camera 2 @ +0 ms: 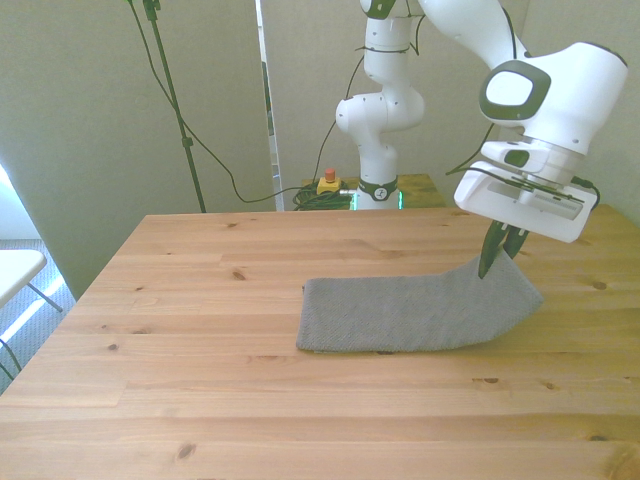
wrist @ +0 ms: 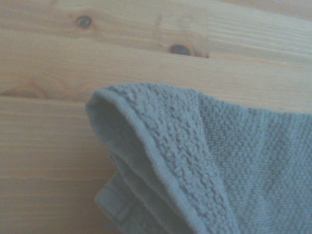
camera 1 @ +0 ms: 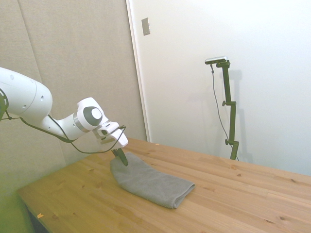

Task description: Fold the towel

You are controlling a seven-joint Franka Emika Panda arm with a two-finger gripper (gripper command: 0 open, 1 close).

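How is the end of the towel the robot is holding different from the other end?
The held end of the towel is lifted off the table, pinched in the gripper; the other end lies flat on the wood. The held end slopes upward to a peak; the other end stays low and squared. Both are the same grey, bumpy cloth.
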